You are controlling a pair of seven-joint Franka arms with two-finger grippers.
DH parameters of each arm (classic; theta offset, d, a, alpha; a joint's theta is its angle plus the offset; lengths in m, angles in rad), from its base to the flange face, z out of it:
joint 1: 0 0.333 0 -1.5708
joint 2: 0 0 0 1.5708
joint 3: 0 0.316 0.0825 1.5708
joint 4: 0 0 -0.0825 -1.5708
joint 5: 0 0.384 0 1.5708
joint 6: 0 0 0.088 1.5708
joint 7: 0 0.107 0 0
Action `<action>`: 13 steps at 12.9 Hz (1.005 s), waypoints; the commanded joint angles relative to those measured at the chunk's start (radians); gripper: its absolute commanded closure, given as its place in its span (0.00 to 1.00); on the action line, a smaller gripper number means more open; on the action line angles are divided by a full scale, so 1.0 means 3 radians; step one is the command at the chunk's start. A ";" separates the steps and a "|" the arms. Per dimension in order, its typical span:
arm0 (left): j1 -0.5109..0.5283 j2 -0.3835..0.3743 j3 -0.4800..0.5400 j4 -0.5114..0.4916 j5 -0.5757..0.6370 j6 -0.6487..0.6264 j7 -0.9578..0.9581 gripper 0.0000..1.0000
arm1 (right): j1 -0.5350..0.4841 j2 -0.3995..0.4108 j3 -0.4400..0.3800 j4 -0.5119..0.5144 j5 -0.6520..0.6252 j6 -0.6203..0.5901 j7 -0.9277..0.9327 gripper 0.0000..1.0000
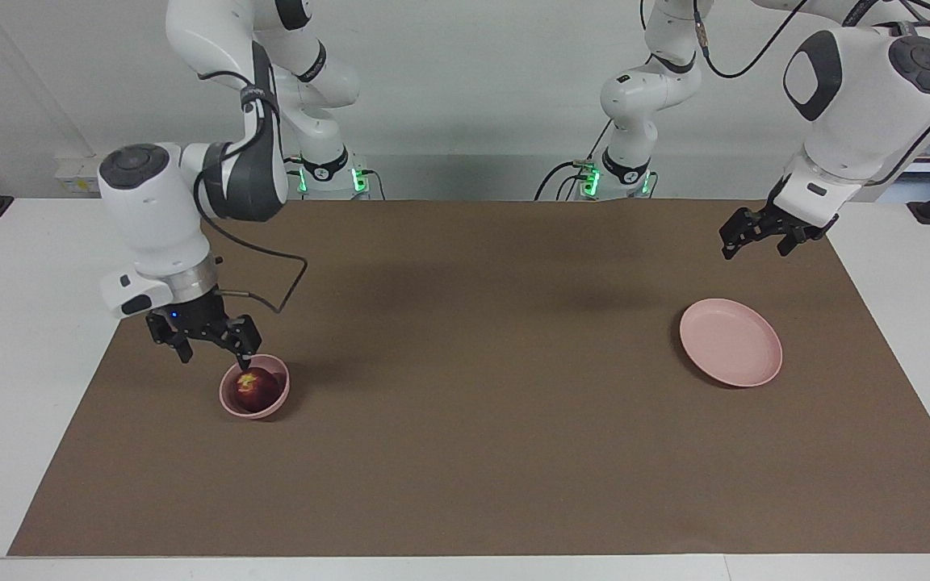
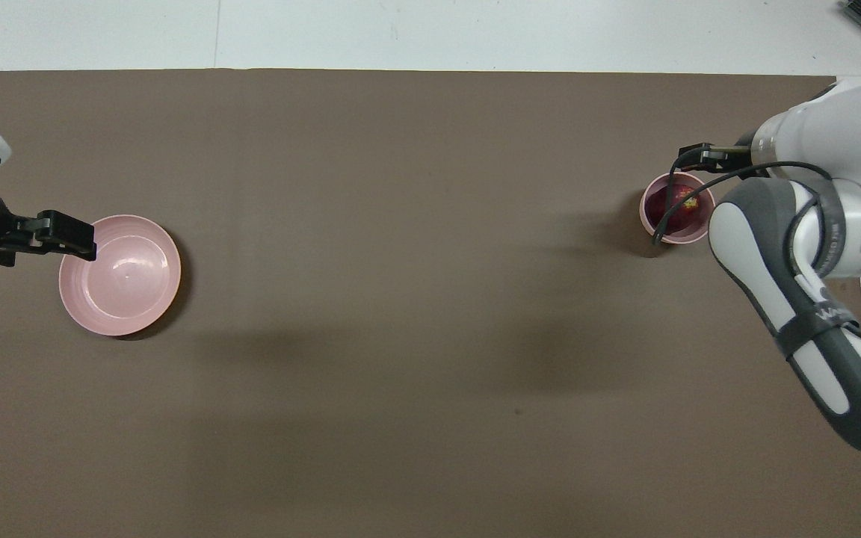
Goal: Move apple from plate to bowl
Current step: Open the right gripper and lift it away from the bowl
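Facing view
Apple [image 1: 253,388]: sits in the bowl [image 1: 274,401], yellowish patch up; transfer looks done.
Right gripper [image 1: 205,340]: rises well above the bowl's rim at about 10 o'clock, fingers spread, holding nothing; judged a retreat after release.
Plate [image 1: 731,353]: bare, well apart toward the left arm's end of the brown mat [image 1: 481,452].
Left gripper [image 1: 760,230]: raised at 12 o'clock of the plate, fingers apart, holding nothing; this arm waits.

Overhead view
Apple [image 2: 681,204]: inside the bowl [image 2: 659,226], part-hidden by a cable.
Plate [image 2: 120,274]: nothing on it; left gripper [image 2: 64,233] overlaps its 10 o'clock edge.
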 commanded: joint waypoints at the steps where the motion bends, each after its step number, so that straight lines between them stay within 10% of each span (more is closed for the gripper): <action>1: 0.0036 -0.0033 0.0024 -0.0026 -0.0036 -0.0045 0.0058 0.00 | -0.0003 -0.0311 0.0027 0.0104 -0.0016 -0.0450 0.0071 0.00; 6: -0.0188 -0.0038 0.0212 0.0025 -0.0066 -0.0055 0.0094 0.00 | -0.0008 -0.0869 0.0048 0.0064 0.0066 -0.1264 0.0061 0.00; 13: -0.1491 -0.0079 0.1720 0.0096 -0.0118 -0.0060 0.0350 0.00 | -0.0013 -0.0998 0.0043 0.0084 0.0219 -0.1612 0.0040 0.00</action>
